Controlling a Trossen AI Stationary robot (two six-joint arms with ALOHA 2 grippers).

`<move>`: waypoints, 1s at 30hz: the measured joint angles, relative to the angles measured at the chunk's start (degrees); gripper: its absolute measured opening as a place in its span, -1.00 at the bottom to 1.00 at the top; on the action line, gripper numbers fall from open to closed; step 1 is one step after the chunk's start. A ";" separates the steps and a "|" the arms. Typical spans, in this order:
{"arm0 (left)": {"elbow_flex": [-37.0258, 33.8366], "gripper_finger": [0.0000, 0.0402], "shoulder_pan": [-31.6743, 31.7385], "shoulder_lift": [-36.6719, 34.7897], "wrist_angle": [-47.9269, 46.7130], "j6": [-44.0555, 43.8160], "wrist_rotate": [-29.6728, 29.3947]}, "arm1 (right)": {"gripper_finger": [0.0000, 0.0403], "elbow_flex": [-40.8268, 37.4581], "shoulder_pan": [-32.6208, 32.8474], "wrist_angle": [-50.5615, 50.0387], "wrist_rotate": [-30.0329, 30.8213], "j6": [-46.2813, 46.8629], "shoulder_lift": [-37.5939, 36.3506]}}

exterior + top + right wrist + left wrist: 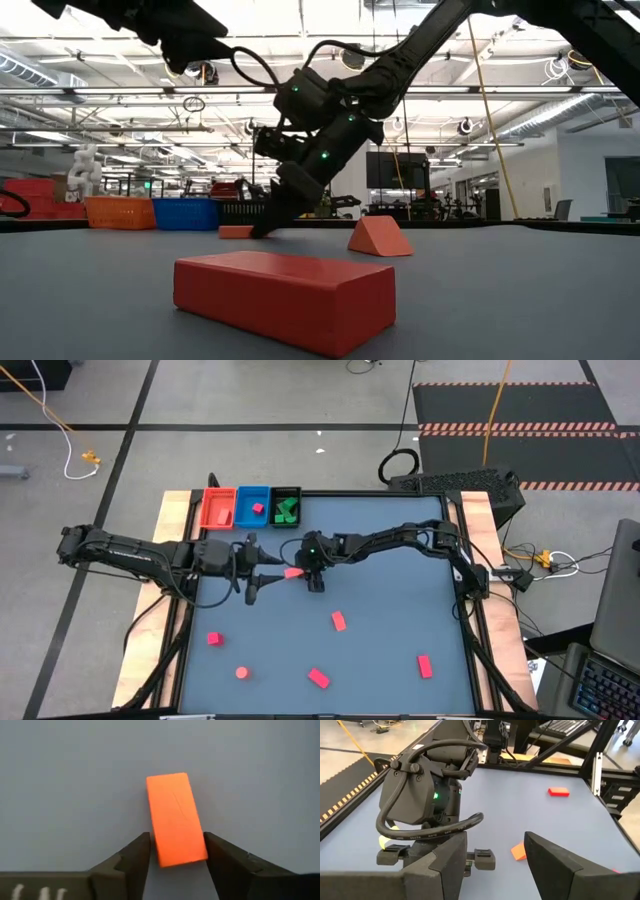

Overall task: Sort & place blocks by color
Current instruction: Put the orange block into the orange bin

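Observation:
A salmon-orange bar block (175,820) lies flat on the table's middle (293,572). My right gripper (176,851) points down over it, its fingers closed against the bar's near end; it also shows in the high view (308,572) and the low view (265,228). My left gripper (262,578) hovers open and empty just left of the bar, its fingers (440,865) wide apart, facing the right gripper. The blue tray (252,506) holds a pink-red block (258,509). The black tray (286,506) holds green blocks (287,511). The red tray (217,508) stands beside them. My right gripper pinches the bar's two long sides near its end (167,857) between its two fingers. The fingers (135,860) come from above, pointing down, and lie across the bar. The bar lies flat on the table.
Loose pink-red blocks lie on the near half of the table: one at the middle (339,621), one at the left (214,638), and others near the front edge (318,678) and at the right (425,665). The three trays line the far left edge.

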 joint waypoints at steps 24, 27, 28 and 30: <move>0.00 0.00 0.00 0.20 -7.27 9.46 -7.29 | -0.39 -0.33 2.49 -1.56 1.73 3.01 -4.26; 0.01 0.00 -0.36 0.42 -7.30 9.50 -9.03 | -0.39 -0.29 3.58 -1.50 6.42 2.74 -6.67; 0.01 0.00 -0.37 0.63 -7.24 8.96 -9.74 | -0.39 -0.29 4.01 -1.41 8.46 2.10 -7.28; 0.00 0.00 -0.35 0.74 -7.58 7.53 -11.14 | -0.39 -0.29 5.17 -2.02 13.97 0.26 -8.82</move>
